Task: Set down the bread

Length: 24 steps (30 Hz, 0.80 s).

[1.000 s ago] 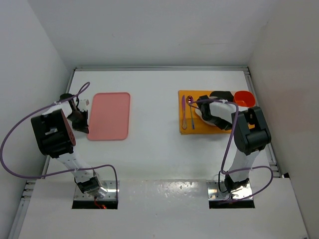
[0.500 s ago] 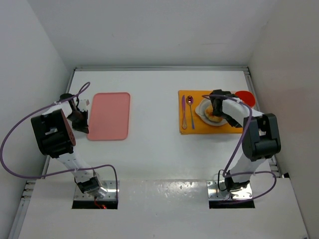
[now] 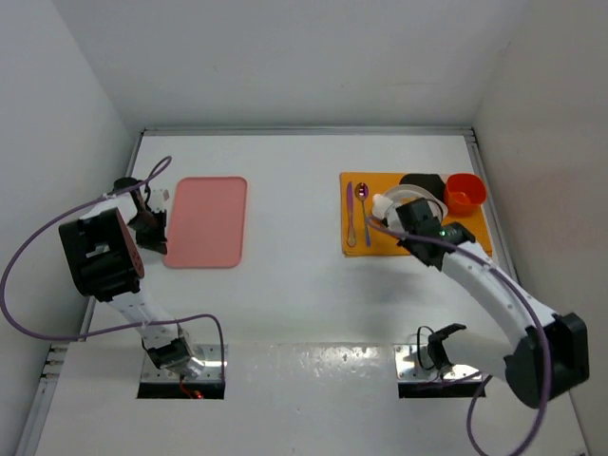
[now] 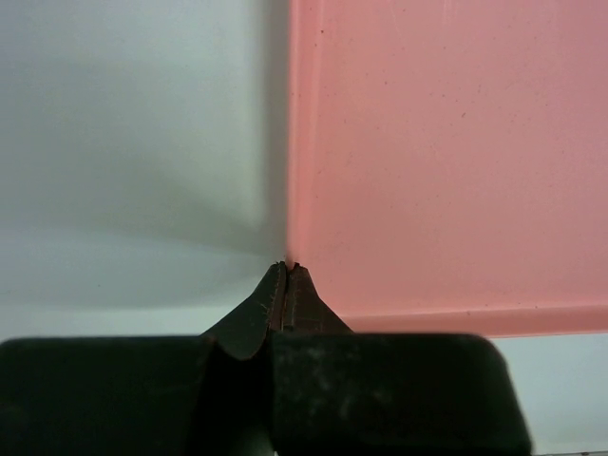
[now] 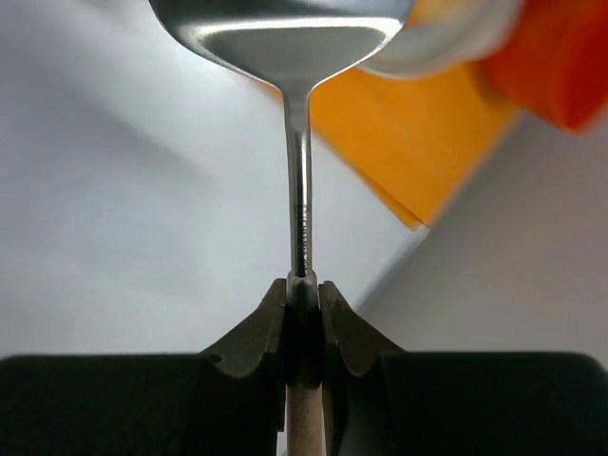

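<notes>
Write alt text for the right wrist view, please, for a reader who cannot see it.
The right gripper is shut on the thin handle of a metal spatula, its broad blade at the top of the frame. Behind lie a white table, a corner of an orange mat and the blurred edges of a white bowl and an orange-red bowl.

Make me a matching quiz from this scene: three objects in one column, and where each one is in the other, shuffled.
Things:
1. flat pink rectangular tray
2. shiny silver metal spatula
3. small orange-red round bowl

Places:
A. at the far right corner of the flat orange mat
B. clamped in the right gripper
C. on the white table, beside the shut left gripper

Pairs: 1-C, 2-B, 3-A.
</notes>
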Tool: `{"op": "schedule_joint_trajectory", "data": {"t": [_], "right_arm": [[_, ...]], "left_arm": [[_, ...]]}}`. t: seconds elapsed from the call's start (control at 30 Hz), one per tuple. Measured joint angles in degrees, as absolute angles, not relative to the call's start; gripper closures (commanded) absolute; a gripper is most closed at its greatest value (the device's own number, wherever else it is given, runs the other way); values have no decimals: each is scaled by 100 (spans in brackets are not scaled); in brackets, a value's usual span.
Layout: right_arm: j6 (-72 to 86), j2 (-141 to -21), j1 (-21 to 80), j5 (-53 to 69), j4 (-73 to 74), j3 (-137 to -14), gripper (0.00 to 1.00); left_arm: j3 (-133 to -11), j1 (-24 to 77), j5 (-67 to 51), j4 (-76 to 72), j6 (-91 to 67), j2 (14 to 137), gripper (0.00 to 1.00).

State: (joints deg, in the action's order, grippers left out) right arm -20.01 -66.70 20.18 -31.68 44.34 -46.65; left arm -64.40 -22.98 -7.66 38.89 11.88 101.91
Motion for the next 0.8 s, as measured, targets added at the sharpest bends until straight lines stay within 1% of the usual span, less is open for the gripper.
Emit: {"op": "schedule_joint_trajectory", "data": {"t": [0.13,0.23,0.3,0.37,0.43,0.47,0.53,0.57,0.6,0.63,0.7,0.73,0.77,0.8], "right_arm": [[-2335,-5951,2641,-1730,4602,-3791,100],[-2405,-5972,2904,-1249,4836,-3356,100],[-2403,-6121,3059,-1059,4982,-3129,100],[-2401,-6248,3151,-947,5000,-2950,100],[-2394,-6344,3186,-816,4984,-2790,100],[-2381,-6392,3201,-768,4978,-2740,100],[-2346,-6495,3203,-690,4919,-2665,100],[-2322,-6545,3203,-674,4884,-2639,97],[-2287,-6598,3203,-672,4831,-2611,92],[-2248,-6628,3203,-674,4772,-2591,87],[-2174,-6709,3203,-685,4698,-2582,75],[-2126,-6737,3203,-685,4654,-2582,63],[-2067,-6761,3203,-690,4628,-2582,57],[-2049,-6777,3203,-701,4615,-2582,48]], "left_arm": [[-6442,-2298,-746,3892,1199,10191,100],[-6447,-2298,-744,3894,1197,10191,100],[-6466,-2298,-744,3909,1197,10191,98],[-6488,-2298,-744,3911,1199,10191,95],[-6499,-2298,-744,3918,1201,10191,90],[-6501,-2298,-744,3918,1201,10191,84],[-6504,-2298,-744,3918,1199,10191,78],[-6508,-2298,-744,3920,1192,10191,75],[-6508,-2298,-744,3922,1192,10191,69],[-6508,-2298,-744,3924,1197,10191,69],[-6508,-2298,-744,3935,1179,10191,64],[-6508,-2298,-744,3942,1184,10191,63],[-6510,-2298,-744,3944,1186,10191,62],[-6508,-2298,-744,3946,1177,10191,60]]}}
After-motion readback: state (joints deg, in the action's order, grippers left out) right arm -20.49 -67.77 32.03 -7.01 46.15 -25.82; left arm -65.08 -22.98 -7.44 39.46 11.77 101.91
